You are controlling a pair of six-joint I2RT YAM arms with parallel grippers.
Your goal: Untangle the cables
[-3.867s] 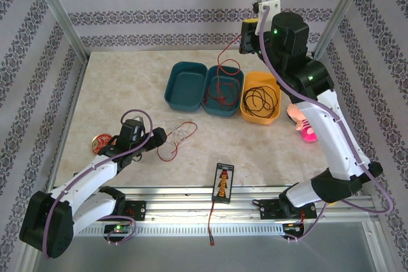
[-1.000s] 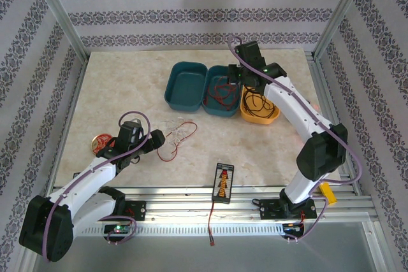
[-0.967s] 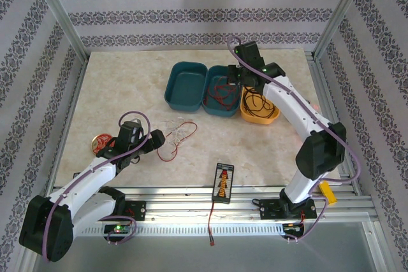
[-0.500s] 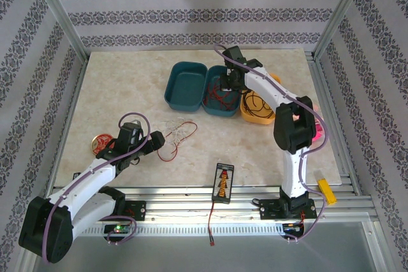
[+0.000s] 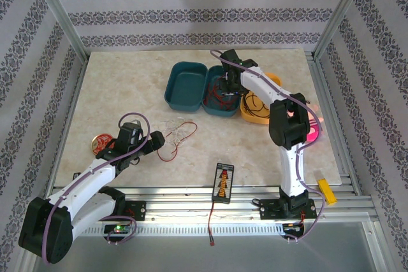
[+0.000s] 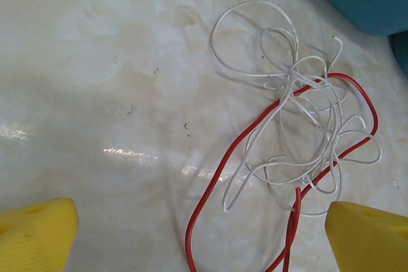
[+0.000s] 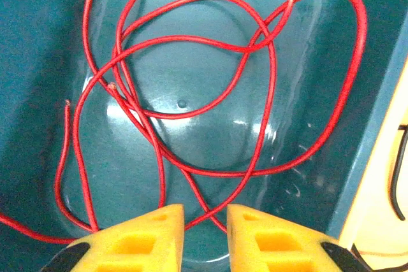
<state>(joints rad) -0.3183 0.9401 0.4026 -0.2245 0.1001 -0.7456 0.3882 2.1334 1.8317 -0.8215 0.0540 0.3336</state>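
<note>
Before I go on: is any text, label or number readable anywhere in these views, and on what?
No text can be read in these views.
Black rectangular device at the near table edge: orange and red markings, too small to read.
Round red-and-gold object at the table's left: any print is too small to tell.
Teal bins and yellow bin: no print seen.
</note>
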